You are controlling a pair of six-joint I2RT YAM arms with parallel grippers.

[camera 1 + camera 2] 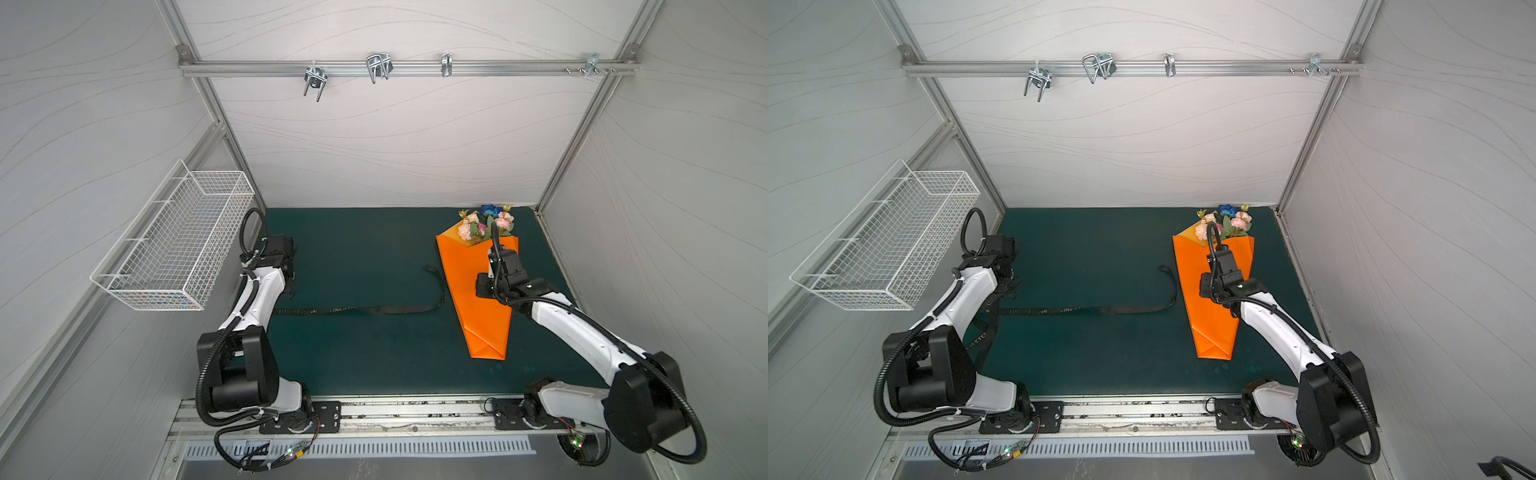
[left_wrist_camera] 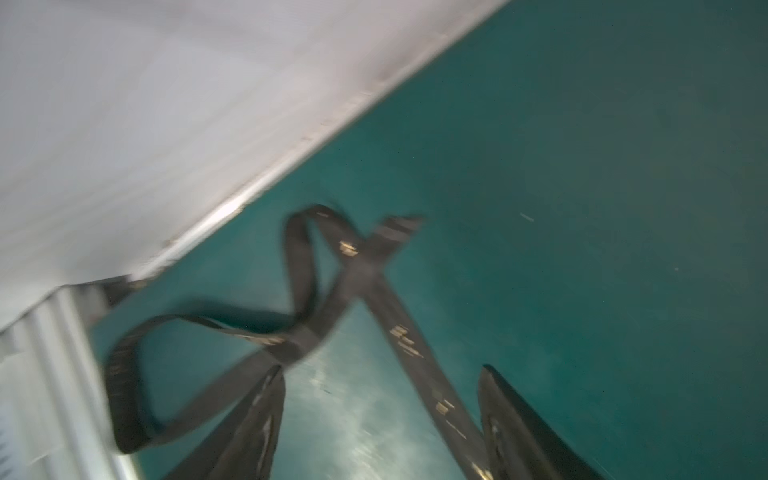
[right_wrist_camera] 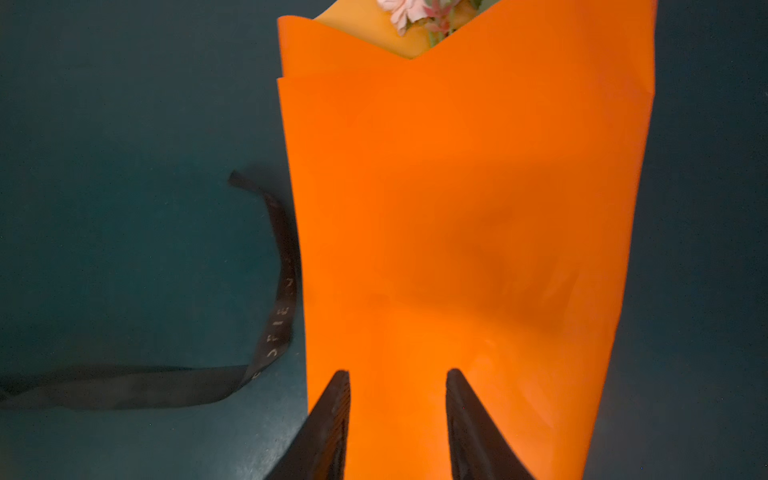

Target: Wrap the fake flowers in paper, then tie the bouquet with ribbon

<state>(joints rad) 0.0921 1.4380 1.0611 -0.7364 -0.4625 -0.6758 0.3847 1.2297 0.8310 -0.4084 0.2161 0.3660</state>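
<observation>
The bouquet (image 1: 486, 222) is seen in both top views at the far right of the mat (image 1: 353, 249). Its blooms stick out of the wide end of an orange paper cone (image 1: 471, 299). The cone is laid flat, with its point toward the near edge. A black ribbon (image 1: 374, 309) is stretched across the mat from the left side to the cone's left edge. There its end is curled toward the far side, just beside the paper; whether the two touch cannot be told.

The right gripper (image 3: 398, 371) is held over the middle of the cone. Its fingers are parted by a moderate gap and nothing is gripped between them; only the paper is seen beneath. Whether the tips touch the paper cannot be told.

The left gripper (image 2: 382, 370) is placed at the left edge of the mat, by the wall. Its wrist view is blurred, but the fingers are seen set wide apart. A strip of the ribbon lies on the mat below them and is not pinched. Beyond the tips the ribbon is looped and crossed over itself on the mat.
</observation>
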